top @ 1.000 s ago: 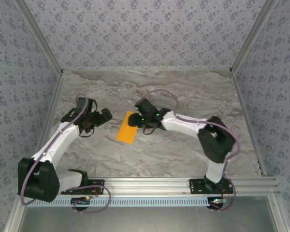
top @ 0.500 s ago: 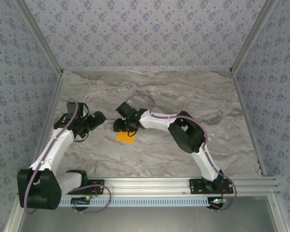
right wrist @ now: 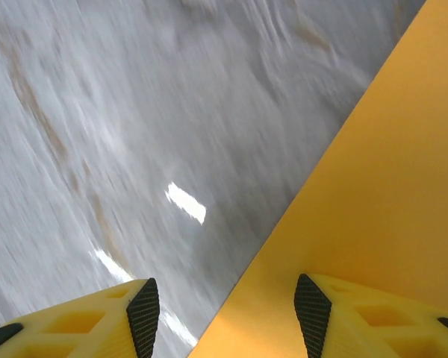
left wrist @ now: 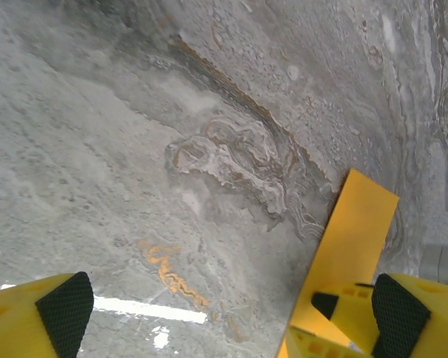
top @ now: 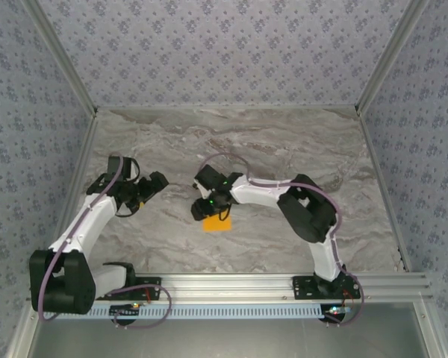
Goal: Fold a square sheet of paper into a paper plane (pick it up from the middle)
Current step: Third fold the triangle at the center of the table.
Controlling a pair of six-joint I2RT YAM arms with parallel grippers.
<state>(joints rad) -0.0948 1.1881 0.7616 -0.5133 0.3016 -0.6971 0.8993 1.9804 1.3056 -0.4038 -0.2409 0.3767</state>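
From above, my left claw [top: 146, 189] hangs spread wide at 9 o'clock of the orange sheet [top: 218, 223], well apart from it. My right claw [top: 209, 206] sits over the sheet's 11 o'clock corner.

Left wrist: my jaws are fully apart and empty. The sheet [left wrist: 355, 246] lies at 4 o'clock on the marble table [left wrist: 134, 149].

Right wrist: my fingers [right wrist: 143, 309] are half parted and grip nothing, one over the sheet [right wrist: 388, 194] and one over bare marble.

Bright-orange paper [top: 217, 223], grey-marbled table [top: 284, 246]

The overhead camera sits high at the near edge, looking down and forward over the whole table [top: 284, 142]. Both wrist cameras hang very close to the tabletop, angled down along it. All three views share the orange paper [top: 218, 223].
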